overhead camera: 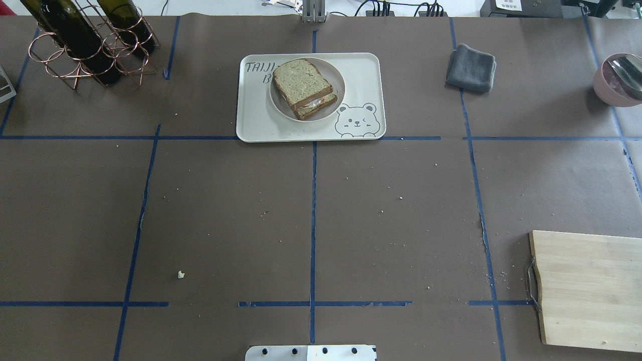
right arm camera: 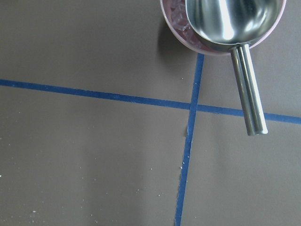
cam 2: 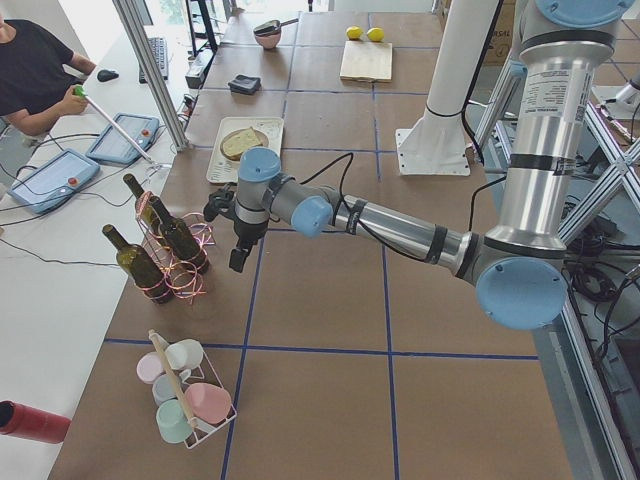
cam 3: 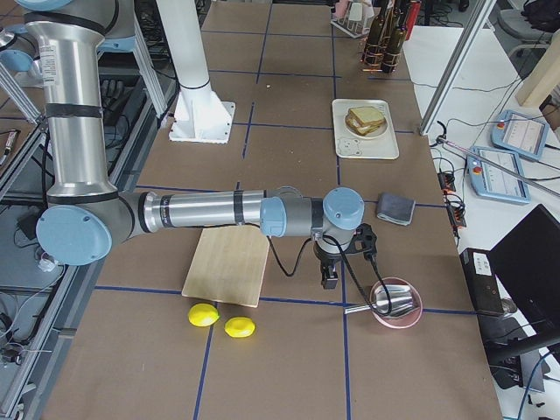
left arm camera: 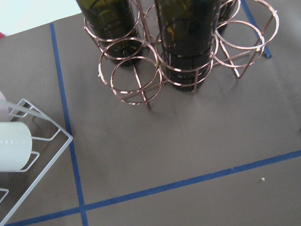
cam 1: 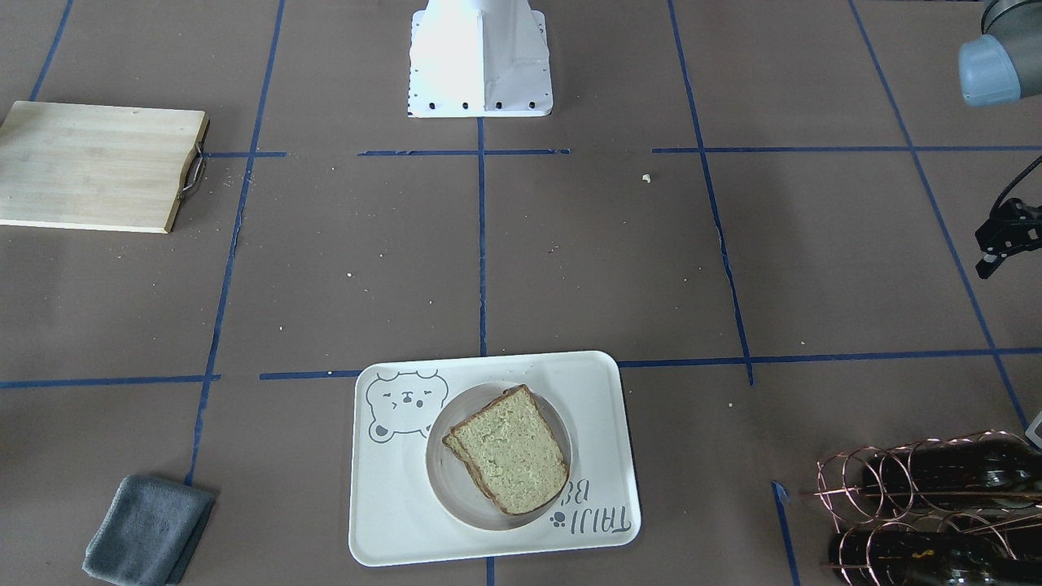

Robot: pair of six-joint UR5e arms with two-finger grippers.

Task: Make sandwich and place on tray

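Note:
The sandwich [overhead camera: 304,86] is two pale greenish-tan bread slices with a bit of white egg showing at the near edge. It lies on a round white plate [overhead camera: 337,98] on the cream bear tray [overhead camera: 363,67] at the table's far middle. It also shows in the front-facing view [cam 1: 511,452] on the tray [cam 1: 391,521]. My left gripper [cam 1: 989,262] hangs at that view's right edge, far from the tray, near the bottle rack [cam 2: 170,255]; it is open. My right gripper [cam 3: 330,278] hangs beside the pink bowl [cam 3: 395,303]; it is open. No fingers show in the wrist views.
A copper rack with dark bottles [overhead camera: 85,45] stands far left. A grey cloth [overhead camera: 470,67] lies right of the tray. A wooden cutting board [overhead camera: 587,291] is near right. The pink bowl with a metal scoop [right arm camera: 221,21] is far right. A white cup rack [left arm camera: 23,155] is present.

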